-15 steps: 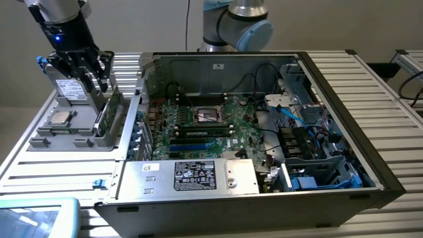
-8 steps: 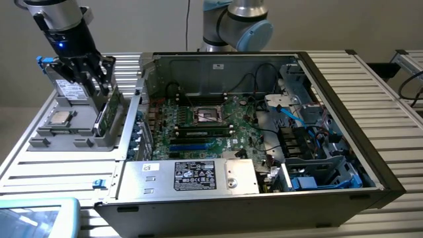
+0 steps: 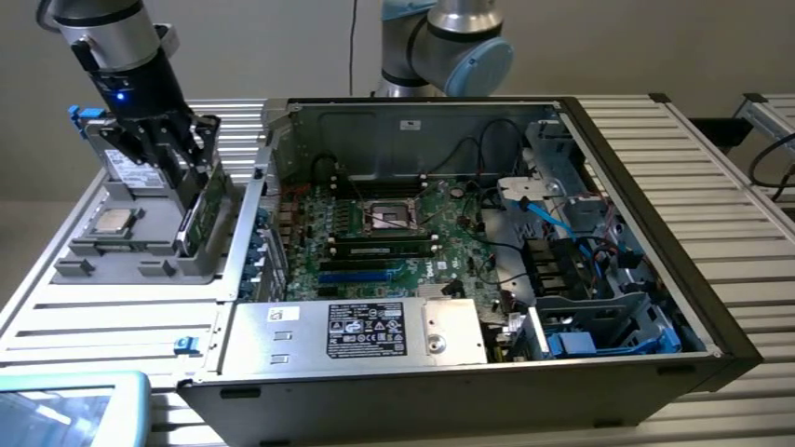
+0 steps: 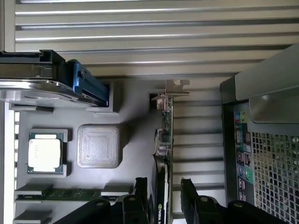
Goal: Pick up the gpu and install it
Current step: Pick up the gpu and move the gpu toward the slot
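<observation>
The gpu stands on edge in a slot of the grey parts holder at the exterior view's left, beside the open computer case. In the wrist view the gpu is seen edge-on, with its silver bracket at the far end. My gripper is lowered over the card. It is open, with one black finger on each side of the card and a gap showing at both sides.
The holder also carries a square processor chip, a memory stick and a square embossed pad. Inside the case lie the motherboard and the power supply. The case's rear wall stands close beside the card.
</observation>
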You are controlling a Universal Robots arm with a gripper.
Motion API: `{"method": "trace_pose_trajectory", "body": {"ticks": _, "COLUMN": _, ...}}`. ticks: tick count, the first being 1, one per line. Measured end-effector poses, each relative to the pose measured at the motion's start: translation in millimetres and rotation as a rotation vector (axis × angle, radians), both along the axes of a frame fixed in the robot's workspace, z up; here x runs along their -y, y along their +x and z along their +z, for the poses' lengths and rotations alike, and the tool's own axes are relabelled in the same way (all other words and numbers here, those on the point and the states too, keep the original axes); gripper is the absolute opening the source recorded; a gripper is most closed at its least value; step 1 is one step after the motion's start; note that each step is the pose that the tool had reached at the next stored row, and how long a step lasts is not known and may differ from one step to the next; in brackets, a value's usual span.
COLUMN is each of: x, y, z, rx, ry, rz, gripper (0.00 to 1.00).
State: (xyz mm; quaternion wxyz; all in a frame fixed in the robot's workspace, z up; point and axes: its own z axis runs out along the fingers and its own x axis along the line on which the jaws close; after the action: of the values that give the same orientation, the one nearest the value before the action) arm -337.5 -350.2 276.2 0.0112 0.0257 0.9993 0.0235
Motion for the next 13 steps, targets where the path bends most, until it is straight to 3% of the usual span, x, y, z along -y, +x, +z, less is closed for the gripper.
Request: {"method": "trace_pose_trajectory", "body": {"ticks": 13, "x": 3.1, "y": 0.0, "z": -23.7, "rx": 0.0, "ry": 0.0, "rz": 0.002, "gripper": 0.43}}
